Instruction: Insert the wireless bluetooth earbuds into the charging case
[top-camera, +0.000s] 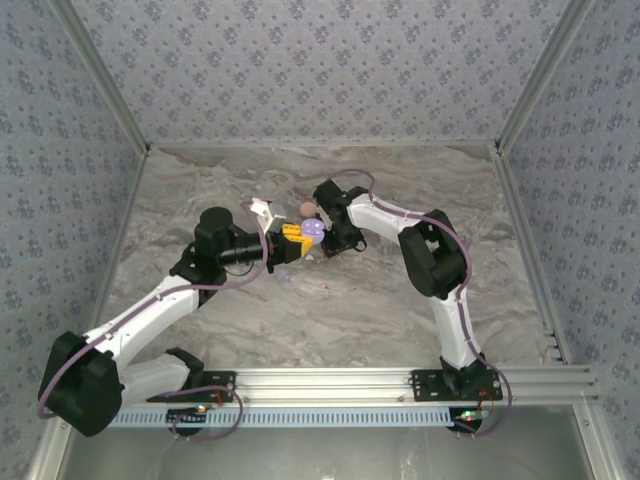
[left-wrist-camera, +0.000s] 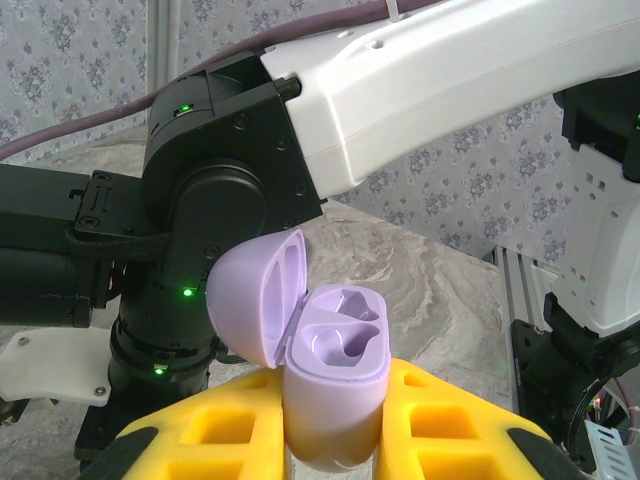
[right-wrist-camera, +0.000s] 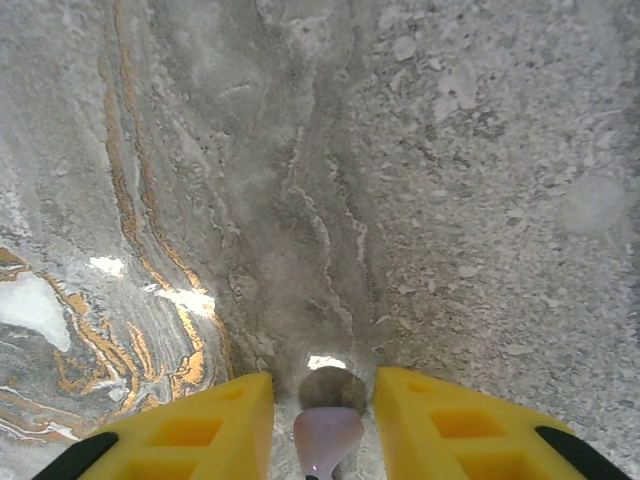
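Charging case (left-wrist-camera: 335, 395) upright in my left claw (left-wrist-camera: 330, 445), yellow fingers (left-wrist-camera: 200, 430) pressed to either side of its lilac body. Firm clamp, by the look. Lid (left-wrist-camera: 250, 300) swung back on its hinge. Both sockets (left-wrist-camera: 342, 335) face up and read as empty.

Right claw (right-wrist-camera: 322, 425) hangs over bare marble table (right-wrist-camera: 450, 200), pointing down. A lilac earbud (right-wrist-camera: 326, 440) sits in the gap between its two fingers. Jaws stand a little apart. They only bracket the piece, at the frame's bottom edge.

From above, both claws meet mid-table, the right one just beside the open case. Two tiny specks lie on the marble nearer my bases, too small to name.

Progress, as I judge it: case opened and presented, one earbud still on the table between the right claw's open fingers, none seated. Everything that counts remains, starting with closing the right claw on this piece and lifting it. Then the others.
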